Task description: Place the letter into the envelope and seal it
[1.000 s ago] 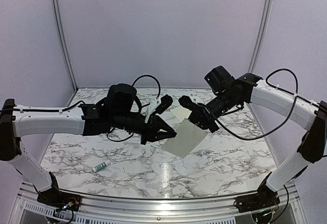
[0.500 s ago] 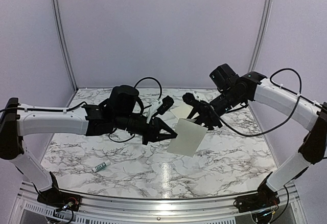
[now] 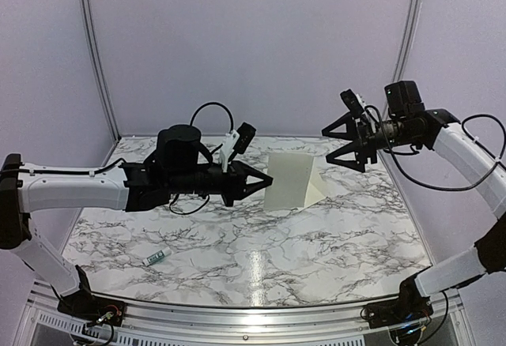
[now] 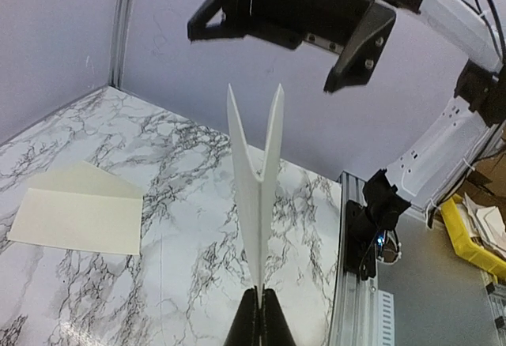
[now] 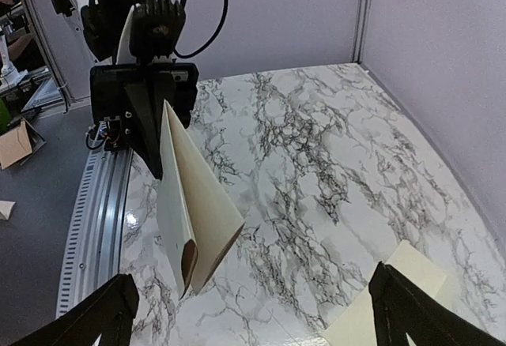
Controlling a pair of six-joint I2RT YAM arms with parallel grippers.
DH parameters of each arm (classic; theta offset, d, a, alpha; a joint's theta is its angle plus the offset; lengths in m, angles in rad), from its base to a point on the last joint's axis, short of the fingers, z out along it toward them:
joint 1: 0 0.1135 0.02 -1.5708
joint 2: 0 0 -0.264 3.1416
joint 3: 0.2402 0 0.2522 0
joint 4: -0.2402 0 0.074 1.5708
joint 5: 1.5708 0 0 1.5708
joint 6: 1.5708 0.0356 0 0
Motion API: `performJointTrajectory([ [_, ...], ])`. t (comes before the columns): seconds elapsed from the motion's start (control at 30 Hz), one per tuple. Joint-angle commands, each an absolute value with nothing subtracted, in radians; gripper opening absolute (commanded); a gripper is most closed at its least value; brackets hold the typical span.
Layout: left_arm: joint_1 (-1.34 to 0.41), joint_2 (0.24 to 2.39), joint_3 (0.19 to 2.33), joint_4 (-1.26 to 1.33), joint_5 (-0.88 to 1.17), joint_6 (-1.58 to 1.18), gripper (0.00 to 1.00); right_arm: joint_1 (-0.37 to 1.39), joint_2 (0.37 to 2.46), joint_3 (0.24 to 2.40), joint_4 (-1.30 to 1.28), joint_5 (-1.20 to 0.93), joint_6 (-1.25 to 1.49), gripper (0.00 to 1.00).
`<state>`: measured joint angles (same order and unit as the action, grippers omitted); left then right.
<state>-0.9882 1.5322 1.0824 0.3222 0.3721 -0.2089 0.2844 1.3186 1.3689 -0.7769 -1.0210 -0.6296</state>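
left wrist view first, since it's the clearest on the letter (image 4: 257, 204). it's a white folded sheet standing on edge in the middle of the frame, its two leaves splayed into a narrow v. the left gripper (image 4: 258, 322) has its jaws shut tight on the folded edge at the bottom of the frame.

in the top external view the letter (image 3: 288, 180) sits about dead centre, held up off the marble table (image 3: 237, 243). the left gripper (image 3: 265, 180) pinches its left side.

the envelope (image 4: 79, 216) lies flat on the table at the left of the left wrist frame. it's cream with its pointed flap open, well apart from the letter. the right wrist view only catches a cream corner of it (image 5: 403, 291) at the lower right. in the top view i can pick out only part of it, just right of and behind the letter.

the right gripper (image 3: 328, 144) hangs in the air to the right of the letter. its jaws are spread wide with nothing in them and aren't touching the paper. from the left wrist it shows up along the top of the frame (image 4: 269, 58), above and behind the sheet.

from the right wrist you see the letter (image 5: 194, 204) left of centre with the left gripper (image 5: 146, 117) above it.

there's also a small white-and-green glue tube (image 3: 156, 257) lying at the lower left of the top view.
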Motion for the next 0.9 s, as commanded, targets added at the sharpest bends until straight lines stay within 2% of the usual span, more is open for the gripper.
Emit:
performJointTrajectory([
  [0.0,-0.986,1.527,1.065,0.513,0.331,-0.323,0.0,0.288,1.358,1.303,-0.597,-1.147,-0.424,0.99],
  [0.13,-0.986,1.541,1.039,0.619,0.336,-0.38,0.0,0.322,1.391,1.303,-0.534,-1.173,-0.342,0.98],
  [0.37,-0.988,1.58,1.057,0.66,0.369,-0.415,0.0,0.412,1.439,1.325,-0.521,-1.238,-0.288,0.99],
  [0.43,-0.988,1.584,1.057,0.669,0.371,-0.419,0.0,0.418,1.448,1.328,-0.506,-1.269,-0.263,0.95],
  [0.5,-0.988,1.586,1.057,0.676,0.37,-0.42,0.0,0.42,1.458,1.33,-0.498,-1.303,-0.246,0.86],
  [0.6,-0.988,1.593,1.055,0.682,0.371,-0.426,0.0,0.42,1.462,1.311,-0.449,-1.357,-0.197,0.65],
  [0.73,-0.988,1.6,1.052,0.691,0.373,-0.435,0.0,0.42,1.463,1.291,-0.385,-1.388,-0.14,0.28],
  [0.8,-0.988,1.603,1.052,0.693,0.377,-0.437,0.0,0.42,1.463,1.292,-0.388,-1.385,-0.146,0.07],
  [0.83,-0.988,1.604,1.052,0.693,0.379,-0.438,0.03,0.42,1.463,1.292,-0.396,-1.381,-0.156,0.01],
  [0.87,-0.988,1.605,1.052,0.693,0.379,-0.438,0.18,0.42,1.462,1.29,-0.404,-1.375,-0.167,0.0],
])
